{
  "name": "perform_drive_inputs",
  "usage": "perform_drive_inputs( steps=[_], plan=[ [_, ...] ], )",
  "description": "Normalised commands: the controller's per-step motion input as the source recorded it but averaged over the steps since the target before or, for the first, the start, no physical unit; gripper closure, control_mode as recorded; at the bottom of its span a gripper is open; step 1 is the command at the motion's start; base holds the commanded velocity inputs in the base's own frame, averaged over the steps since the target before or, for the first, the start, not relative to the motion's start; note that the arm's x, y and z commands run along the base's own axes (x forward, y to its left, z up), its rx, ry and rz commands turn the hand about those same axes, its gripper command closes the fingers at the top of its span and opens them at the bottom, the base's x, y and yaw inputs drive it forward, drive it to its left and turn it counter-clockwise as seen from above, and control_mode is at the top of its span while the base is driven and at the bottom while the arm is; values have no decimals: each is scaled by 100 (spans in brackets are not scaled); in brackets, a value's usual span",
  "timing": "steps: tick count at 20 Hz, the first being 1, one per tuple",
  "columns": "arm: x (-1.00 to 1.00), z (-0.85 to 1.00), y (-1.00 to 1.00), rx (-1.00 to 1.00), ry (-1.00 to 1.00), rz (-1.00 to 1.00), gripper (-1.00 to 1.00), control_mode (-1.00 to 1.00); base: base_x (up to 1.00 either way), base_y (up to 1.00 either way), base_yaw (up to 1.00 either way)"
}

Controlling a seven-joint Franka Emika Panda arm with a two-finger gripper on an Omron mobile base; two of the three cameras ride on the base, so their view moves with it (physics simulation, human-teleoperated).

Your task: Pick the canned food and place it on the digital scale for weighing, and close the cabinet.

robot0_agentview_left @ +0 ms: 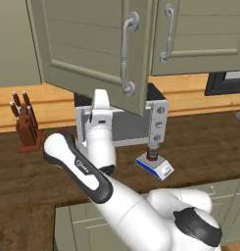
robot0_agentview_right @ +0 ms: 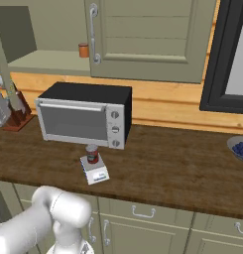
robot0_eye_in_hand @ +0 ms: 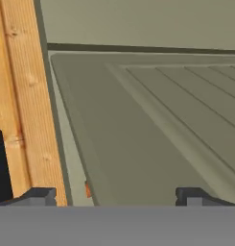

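Observation:
The canned food, dark red with a black-and-white label, stands upright on the small digital scale on the wooden counter in front of the toaster oven. The olive-green cabinet has its left door swung open, while its right door is shut. My gripper is raised just under the open door's lower edge, well left of the can. In the hand view my gripper is open with nothing between its fingertips, and the door's panelled face lies close ahead.
A silver toaster oven stands against the wooden backsplash. A knife block is at the left. An orange-brown cylinder stands on the open cabinet shelf. A bowl with blue contents sits at the far right.

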Motion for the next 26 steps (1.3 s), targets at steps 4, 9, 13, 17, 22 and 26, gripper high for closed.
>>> perform_drive_inputs(
  steps=[4, 9, 13, 17, 22, 26],
  plan=[
    [18, 26, -22, 16, 18, -18, -100, -100, 0, 0, 0],
    [9, 17, -21, 16, 13, -15, -100, -100, 0, 0, 0],
    [55, 0, -2, 4, 1, -13, -100, -100, 0, 0, 0],
    [36, 15, -2, -1, -2, -22, -100, -100, 0, 0, 0],
    [24, 20, 0, -20, -8, -34, -100, -100, 0, 0, 0],
    [28, 42, 0, -24, -16, -36, -100, -100, 0, 0, 0]
  ],
)
